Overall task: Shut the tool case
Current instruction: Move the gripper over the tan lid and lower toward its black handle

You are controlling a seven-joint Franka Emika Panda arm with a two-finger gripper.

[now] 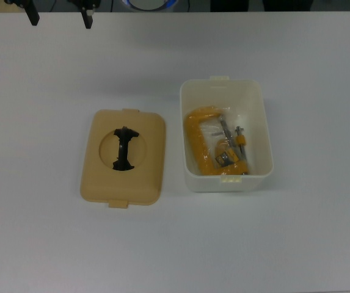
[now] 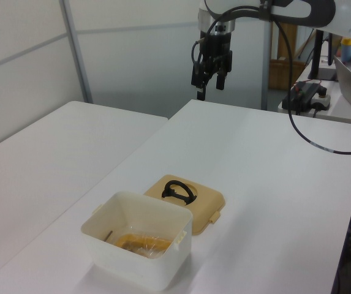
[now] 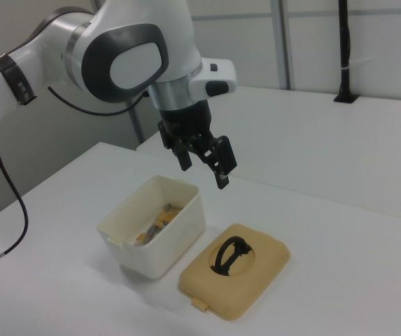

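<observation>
I take the white tub as my landmark. It stands open on the table with a yellow clamp inside. The tan lid lies flat just beside the tub, on the top view's left, black handle facing up, not touching the tub wall.

The gripper hangs in the air, fingers spread and holding nothing. In the top view only its fingertips show, at the upper edge, well apart from the tub and beyond the lid.

The handle's long axis runs parallel to the tub's long side. I judge that the next move is a descent toward the lid, away from the upper edge, with the fingers turned to straddle the handle across its width.
</observation>
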